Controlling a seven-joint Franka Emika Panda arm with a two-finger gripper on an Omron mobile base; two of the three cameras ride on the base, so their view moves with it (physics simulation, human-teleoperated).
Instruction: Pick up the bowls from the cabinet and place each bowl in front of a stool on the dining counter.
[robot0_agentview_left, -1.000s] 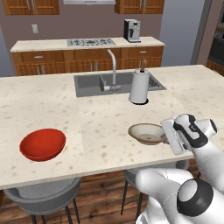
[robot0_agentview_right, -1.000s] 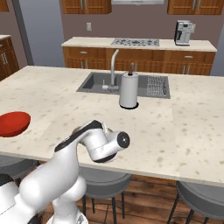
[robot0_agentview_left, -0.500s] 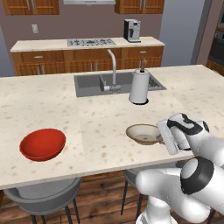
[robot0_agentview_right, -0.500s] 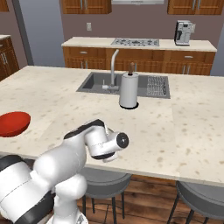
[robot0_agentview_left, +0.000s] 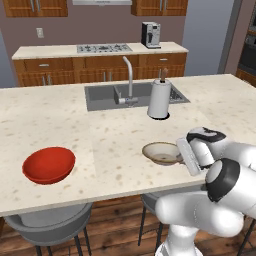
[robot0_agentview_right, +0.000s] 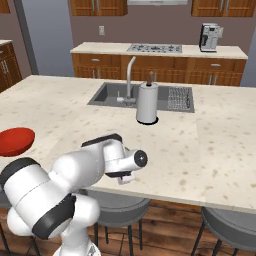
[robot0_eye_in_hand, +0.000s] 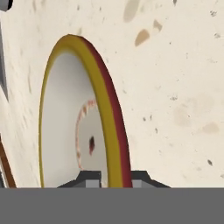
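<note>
On the dining counter (robot0_agentview_left: 120, 135), the cream bowl (robot0_agentview_left: 161, 152) with its brown rim lies low on the beige top, near the front edge. My gripper (robot0_agentview_left: 183, 151) is shut on its right rim. In the hand view the bowl (robot0_eye_in_hand: 65, 122) stands edge-on, and its rim runs down between my gripper's (robot0_eye_in_hand: 114, 177) two dark fingertips (robot0_eye_in_hand: 89, 177). The glossy red bowl (robot0_agentview_left: 49, 164) rests on the counter at the front left, above a grey stool (robot0_agentview_left: 50, 225). It shows at the left edge as red bowl (robot0_agentview_right: 15, 141) in the right base view, where my arm hides the cream bowl.
A white paper towel roll (robot0_agentview_left: 160, 99) stands behind the cream bowl, beside the inset grey sink (robot0_agentview_left: 105, 97) and faucet (robot0_agentview_left: 130, 80). A second stool (robot0_agentview_left: 150, 202) sits under the counter edge by my arm. Wooden wall cabinets (robot0_agentview_left: 47, 6) hang at the back.
The hand has shifted a little to the left with the cream bowl in it, and the elbow has swung. The red bowl has not moved.
</note>
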